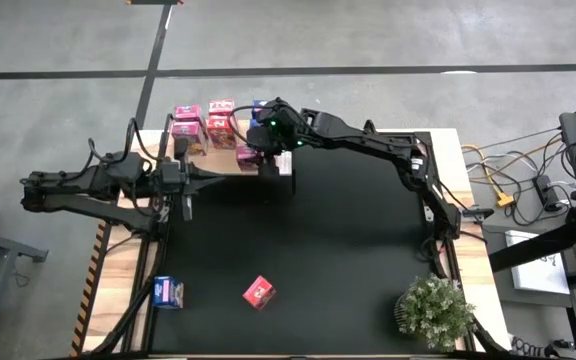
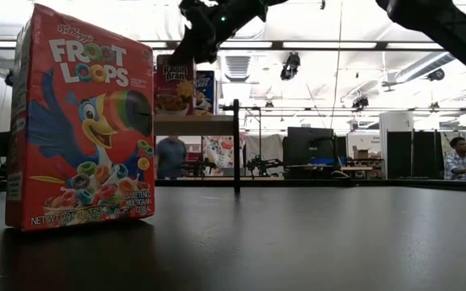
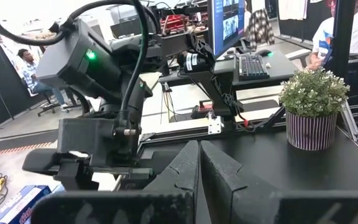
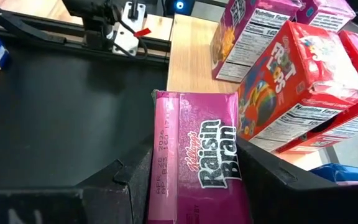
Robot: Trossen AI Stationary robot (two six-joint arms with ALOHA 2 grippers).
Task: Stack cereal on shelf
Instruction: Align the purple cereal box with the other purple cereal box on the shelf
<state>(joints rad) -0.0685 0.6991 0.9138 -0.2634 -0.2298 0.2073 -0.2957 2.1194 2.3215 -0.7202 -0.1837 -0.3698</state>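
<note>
Right gripper [image 4: 194, 180] is at the shelf [image 1: 230, 158] on the table's far edge, fingers clamped on a pink Raisin Bran box [image 4: 197, 155], held just beside the red and pink boxes [image 1: 203, 125] already stacked there. In the right wrist view a Froot Loops box [image 4: 297, 81] leans close alongside the carried one. That's the tight spot: if the box goes down off line, its edge could catch that neighbour and topple the row, or it lands half on the plank and tips off the shelf's front edge when released

Left gripper [image 3: 201, 180] waits near the table's left edge, fingers pressed together on nothing

Two boxes lie loose near the front edge: a blue one [image 1: 169, 292] toward the left corner, a red one [image 1: 259, 291] nearer the middle. A plant [image 1: 434, 308] sits at the front right corner
</note>
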